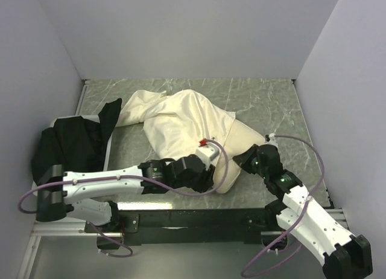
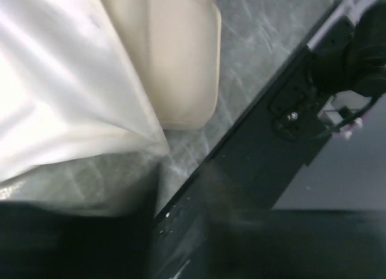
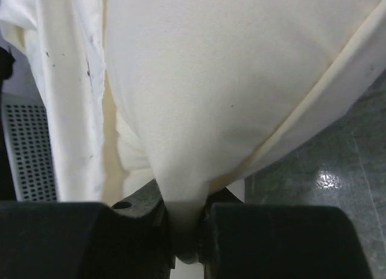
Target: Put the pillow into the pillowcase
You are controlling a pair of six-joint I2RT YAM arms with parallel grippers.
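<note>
The pillowcase (image 1: 181,122) lies wrinkled across the middle of the table. The pillow (image 1: 248,140) sticks out from under its right side. My left gripper (image 1: 208,173) is at the pillowcase's near edge. In the left wrist view, the white pillowcase (image 2: 54,92) drapes down to the blurred dark jaws (image 2: 181,188), beside a pillow corner (image 2: 181,61). My right gripper (image 1: 244,159) is shut on a fold of the pillow (image 3: 229,80), which is pinched between the jaws (image 3: 187,230). The pillowcase (image 3: 66,80) hangs to its left.
A black cloth heap (image 1: 72,143) lies at the left over a white tray edge (image 1: 107,155). White walls close in the grey marbled table (image 1: 265,104) on three sides. A black rail (image 2: 259,146) runs along the near edge. A white perforated panel (image 3: 24,146) is at the left.
</note>
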